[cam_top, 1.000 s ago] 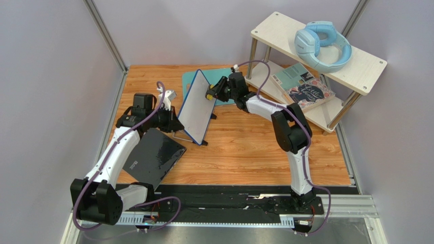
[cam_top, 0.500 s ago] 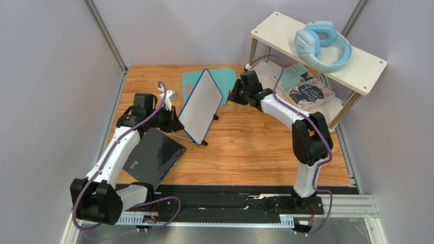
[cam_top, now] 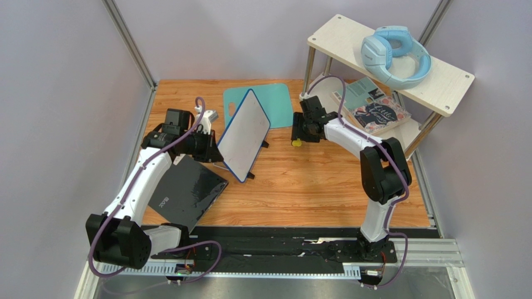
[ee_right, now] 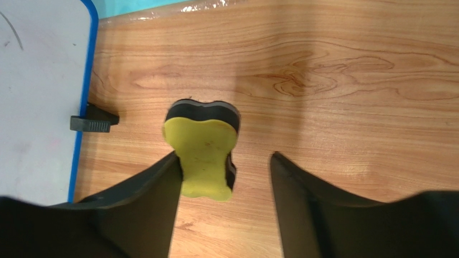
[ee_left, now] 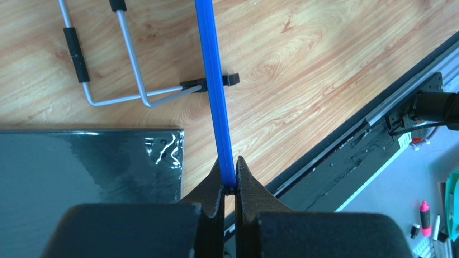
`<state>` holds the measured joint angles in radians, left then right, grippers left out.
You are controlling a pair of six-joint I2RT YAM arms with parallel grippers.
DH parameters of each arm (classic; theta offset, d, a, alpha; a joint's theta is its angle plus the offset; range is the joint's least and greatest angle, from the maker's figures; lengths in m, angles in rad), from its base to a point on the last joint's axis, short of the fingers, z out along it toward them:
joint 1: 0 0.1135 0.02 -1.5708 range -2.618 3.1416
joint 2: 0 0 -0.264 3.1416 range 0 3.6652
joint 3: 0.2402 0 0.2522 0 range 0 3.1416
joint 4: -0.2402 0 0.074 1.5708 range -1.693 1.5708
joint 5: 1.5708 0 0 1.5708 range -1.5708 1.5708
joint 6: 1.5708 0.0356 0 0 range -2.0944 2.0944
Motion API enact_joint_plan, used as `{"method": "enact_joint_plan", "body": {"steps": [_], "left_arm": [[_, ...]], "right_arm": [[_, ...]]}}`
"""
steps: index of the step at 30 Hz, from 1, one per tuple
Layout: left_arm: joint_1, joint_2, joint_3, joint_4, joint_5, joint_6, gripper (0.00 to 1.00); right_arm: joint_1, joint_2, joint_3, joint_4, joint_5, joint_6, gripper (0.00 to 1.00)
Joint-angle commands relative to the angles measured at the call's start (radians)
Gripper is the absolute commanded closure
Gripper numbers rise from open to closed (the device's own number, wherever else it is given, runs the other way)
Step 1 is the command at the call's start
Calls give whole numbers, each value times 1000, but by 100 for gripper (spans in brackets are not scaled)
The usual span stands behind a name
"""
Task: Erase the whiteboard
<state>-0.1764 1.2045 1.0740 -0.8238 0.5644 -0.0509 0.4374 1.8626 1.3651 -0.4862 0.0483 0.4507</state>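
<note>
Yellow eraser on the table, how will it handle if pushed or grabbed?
The eraser looks foam-like with a black pad, so probably light and slightly squashy. Lying flat on the table, it should slide rather than roll.

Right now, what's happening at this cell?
The left gripper is clamped on the blue frame of the whiteboard, holding it tilted upright on the table. The right gripper is beside the whiteboard with its jaws open. The yellow eraser sits loose between them, against one finger. The whiteboard looks nearly clean, with one faint stroke visible.
</note>
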Motion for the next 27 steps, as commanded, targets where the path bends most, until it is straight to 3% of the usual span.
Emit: {"method": "enact_joint_plan", "body": {"steps": [1, 7, 14, 18, 23, 26, 27], "left_arm": [[-14, -9, 11, -109, 32, -18, 100], [-14, -23, 14, -118, 54, -26, 100], [-12, 7, 27, -166, 45, -23, 100], [-14, 10, 27, -169, 37, -21, 100], [-12, 18, 30, -170, 29, -17, 100], [-12, 24, 33, -181, 23, -15, 100], [-12, 26, 37, -189, 20, -12, 100]], "right_arm": [[0, -9, -12, -22, 4, -37, 26], [3, -69, -46, 6, -24, -49, 3], [4, -14, 34, -98, 22, -92, 1], [4, 18, 43, -106, -83, -119, 1], [20, -19, -44, 53, -241, -98, 9], [44, 13, -8, 97, -255, -102, 24], [46, 32, 20, 94, -257, -101, 35]]}}
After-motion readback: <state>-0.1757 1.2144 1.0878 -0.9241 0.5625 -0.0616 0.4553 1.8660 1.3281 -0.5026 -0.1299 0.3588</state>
